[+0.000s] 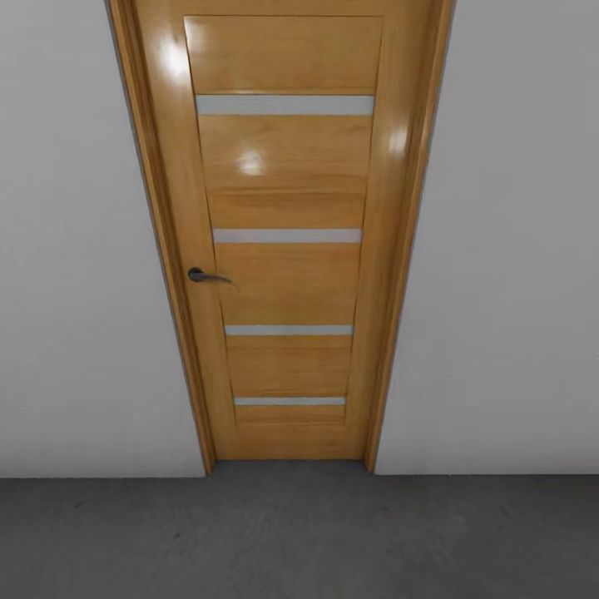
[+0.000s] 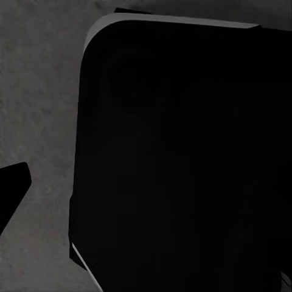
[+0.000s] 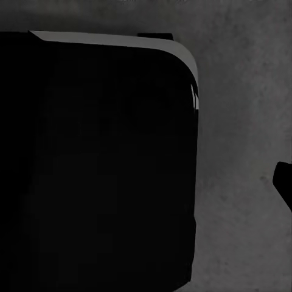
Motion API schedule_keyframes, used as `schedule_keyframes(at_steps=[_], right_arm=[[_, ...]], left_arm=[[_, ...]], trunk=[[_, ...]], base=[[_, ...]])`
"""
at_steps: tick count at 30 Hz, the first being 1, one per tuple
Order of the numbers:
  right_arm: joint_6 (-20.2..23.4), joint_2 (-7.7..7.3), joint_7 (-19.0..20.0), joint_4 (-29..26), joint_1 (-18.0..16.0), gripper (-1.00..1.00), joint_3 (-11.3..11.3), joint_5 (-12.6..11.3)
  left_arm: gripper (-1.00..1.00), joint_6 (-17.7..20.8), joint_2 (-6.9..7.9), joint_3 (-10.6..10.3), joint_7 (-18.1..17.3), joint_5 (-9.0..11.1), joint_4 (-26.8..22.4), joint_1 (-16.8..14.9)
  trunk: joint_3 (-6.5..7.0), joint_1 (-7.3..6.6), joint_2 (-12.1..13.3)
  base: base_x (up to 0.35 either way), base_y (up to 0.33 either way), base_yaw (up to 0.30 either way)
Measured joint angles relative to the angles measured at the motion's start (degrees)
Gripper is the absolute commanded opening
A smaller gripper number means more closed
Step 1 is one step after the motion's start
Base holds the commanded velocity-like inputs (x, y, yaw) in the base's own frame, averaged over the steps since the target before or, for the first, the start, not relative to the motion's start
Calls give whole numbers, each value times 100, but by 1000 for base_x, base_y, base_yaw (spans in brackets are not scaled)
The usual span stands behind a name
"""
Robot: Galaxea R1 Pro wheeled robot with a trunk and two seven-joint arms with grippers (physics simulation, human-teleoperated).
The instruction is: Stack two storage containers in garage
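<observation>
The two storage containers are out of view. I face a shut wooden door (image 1: 287, 274) with a dark lever handle (image 1: 204, 275), set in a pale grey wall (image 1: 83, 291). Dark grey mottled concrete floor (image 1: 299, 541) runs up to its threshold. In the left wrist view one black fingertip (image 2: 12, 188) pokes in at the edge above the concrete floor (image 2: 42, 91). The right wrist view likewise holds one black fingertip (image 3: 283, 182) over the floor (image 3: 243, 121). Nothing is seen held at either one.
The door has several narrow frosted strips (image 1: 285, 105) across it and a wood frame (image 1: 158, 249). Both wrist views look down on my own black rounded base (image 2: 182, 158) (image 3: 97, 164), which stands on the concrete.
</observation>
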Motion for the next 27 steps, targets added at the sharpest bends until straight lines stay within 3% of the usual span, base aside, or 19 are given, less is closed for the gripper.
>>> schedule_keyframes(at_steps=[7,20,27], right_arm=[[-5,0,0,0,0,100,6,9],[-5,0,0,0,-1,100,7,10],[-7,2,0,0,0,100,14,17]], left_arm=[[100,-1,0,6,0,6,0,0],[100,-1,8,8,0,11,0,-1],[100,0,6,7,5,9,0,0]], trunk=[[0,0,0],[0,0,0],[0,0,0]], base=[[3,47,0],[0,271,0],[0,77,0]])
